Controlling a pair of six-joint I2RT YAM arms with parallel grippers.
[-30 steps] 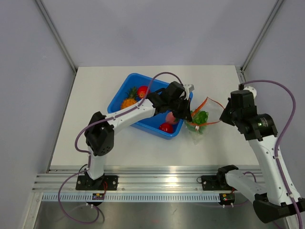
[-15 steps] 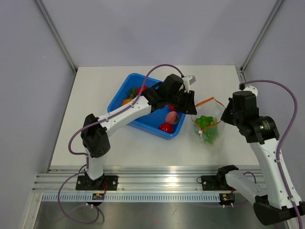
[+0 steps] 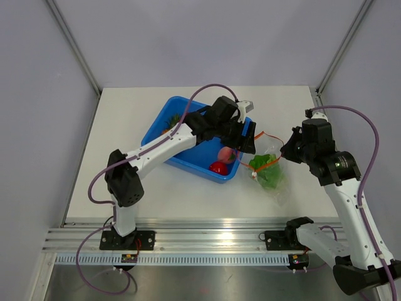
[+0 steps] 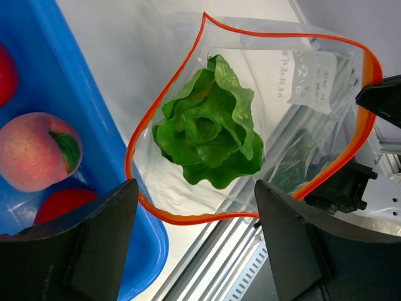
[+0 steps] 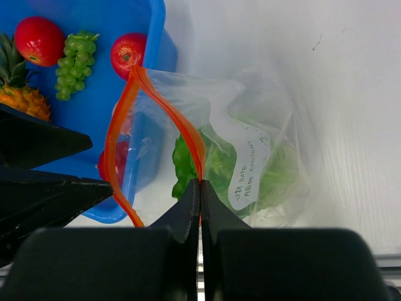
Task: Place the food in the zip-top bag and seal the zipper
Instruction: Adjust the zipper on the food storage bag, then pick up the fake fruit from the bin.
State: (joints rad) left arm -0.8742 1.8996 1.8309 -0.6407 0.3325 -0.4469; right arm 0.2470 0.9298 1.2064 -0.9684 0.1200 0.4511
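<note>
Seen from above, the right claw [image 3: 285, 151] pinches one side of the zip-top bag [image 3: 273, 185]. It apparently props the mouth up so that food can drop in. The bag stands on the tabletop [image 3: 125, 125], touching the corner of the blue tub [image 3: 156, 125], with the cabbage [image 3: 263, 166] already inside. The left arm stretches across the tub, elbow bent and wrist tipped down, with the left claw [image 3: 249, 134] poised over the bag's mouth.

From the left wrist, that claw's fingers are spread wide and hold nothing. Between them the zipper [image 4: 371, 63] runs in an open loop around the cabbage. A peach [image 4: 39, 150] lies in the tub alongside.

From the right wrist, the right claw's fingers are clamped tight on the orange strip. Beyond it, a pineapple [image 5: 24, 100], green grapes [image 5: 75, 63] and round red fruits [image 5: 39, 39] sit in the tub, likely next to be bagged.
</note>
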